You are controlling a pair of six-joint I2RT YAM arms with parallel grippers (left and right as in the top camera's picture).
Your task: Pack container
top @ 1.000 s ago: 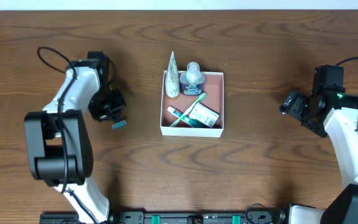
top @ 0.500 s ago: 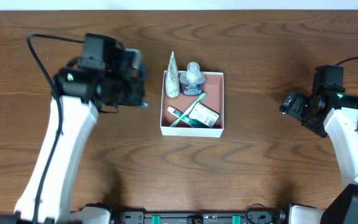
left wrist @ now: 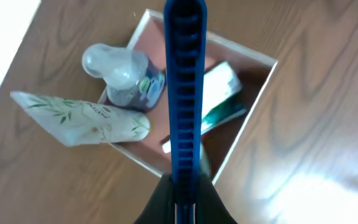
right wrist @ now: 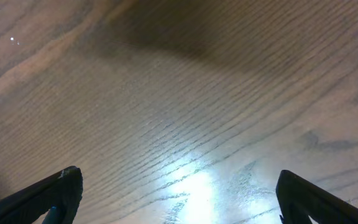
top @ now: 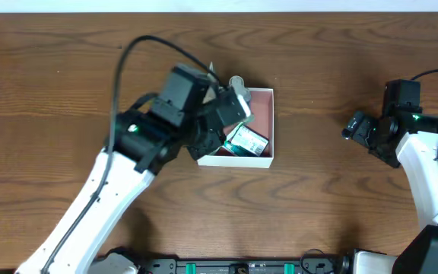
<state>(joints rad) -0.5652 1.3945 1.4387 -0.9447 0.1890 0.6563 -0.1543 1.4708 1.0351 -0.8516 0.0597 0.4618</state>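
Left claw (left wrist: 182,186) is clenched on a long blue ridged stick (left wrist: 184,93). My right claw (right wrist: 179,198) is spread wide and holds nothing, off to the side over the table (top: 341,205). The container (top: 238,160) sits mid-table, right under my left claw. Inside it, a leafy tube (left wrist: 82,118) pokes out over one wall, a round bottle (left wrist: 126,74) fills a corner, and a small white box (left wrist: 219,84) lies flat. I think I should turn the stick toward the pink floor that shows, go down slow, and let go low so it does not bounce out.
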